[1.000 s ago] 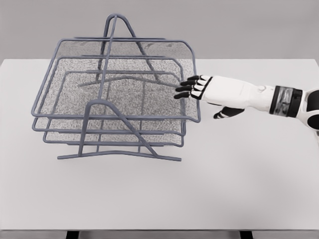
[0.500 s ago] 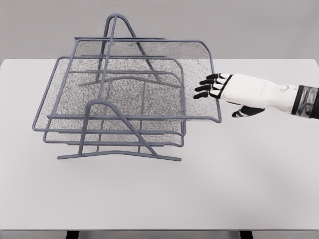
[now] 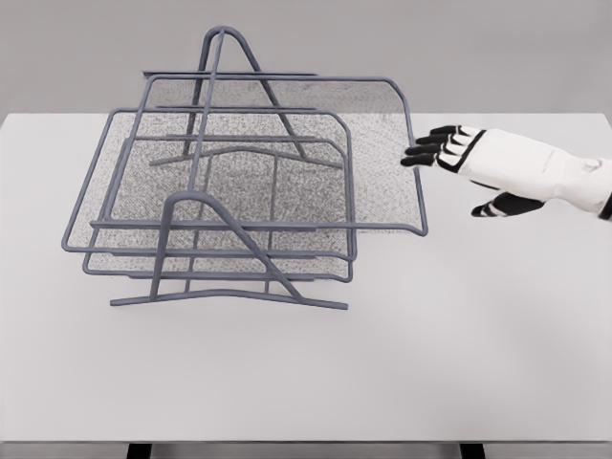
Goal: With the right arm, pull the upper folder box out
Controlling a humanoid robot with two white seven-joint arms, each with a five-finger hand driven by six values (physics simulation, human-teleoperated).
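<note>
Nearest the camera runs the bare front stretch of the white table [image 3: 402, 373], its edge crossing the bottom of the head view; on it, left of the middle, stands the grey wire rack [image 3: 225, 277], its front arched leg and foot bar closest, a second arched leg rising at the back; the rack carries mesh trays stacked one above another, the lower trays [image 3: 115, 251] sitting squarely within the frame, their front rims lined up near the foot bar; above them the upper folder box [image 3: 382, 124] is slid out toward the right, so that its right rim overhangs the lower trays and stands clear of the frame on that side, while its left part lies within the rack; its mesh floor is level and its rounded right corners show plainly against the table; just beside that right rim, at the far right corner, is the right hand [image 3: 478, 163], its arm entering from the picture's right edge; the black fingers [image 3: 432, 148] are stretched out and lightly bent toward the rim, close to it, though whether they touch it cannot be told; the thumb hangs below and apart; the hand holds nothing; beyond the table lies a plain grey backdrop.
</note>
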